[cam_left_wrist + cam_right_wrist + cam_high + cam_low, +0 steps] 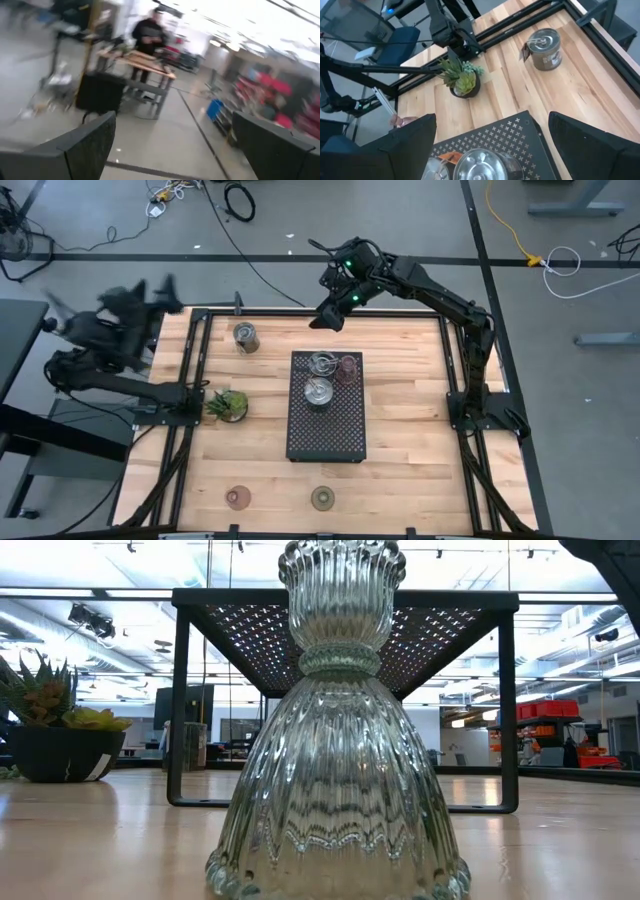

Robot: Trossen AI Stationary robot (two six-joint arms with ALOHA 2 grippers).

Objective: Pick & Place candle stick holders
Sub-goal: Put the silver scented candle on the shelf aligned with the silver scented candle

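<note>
Two shiny silver cups (322, 363) (318, 392) and a pink glass holder (347, 367) sit on the black perforated tray (325, 435). A third silver cup (245, 337) stands on the table at the far left and also shows in the right wrist view (545, 47). A pink and an olive glass holder stand near the near edge. A ribbed glass holder (340, 730) fills the low view, standing on its wide base. My right gripper (327, 317) hangs open and empty above the table's far edge, beyond the tray (492, 145). My left gripper (160, 292) is raised off the table's far left, open and empty (172, 140).
A small green plant in a dark pot (228, 404) stands left of the tray. Black frame rails (190, 370) run along the table's sides. The tray stands on legs (180, 710) above the wood. A person (150, 35) stands in the room beyond, far from the table.
</note>
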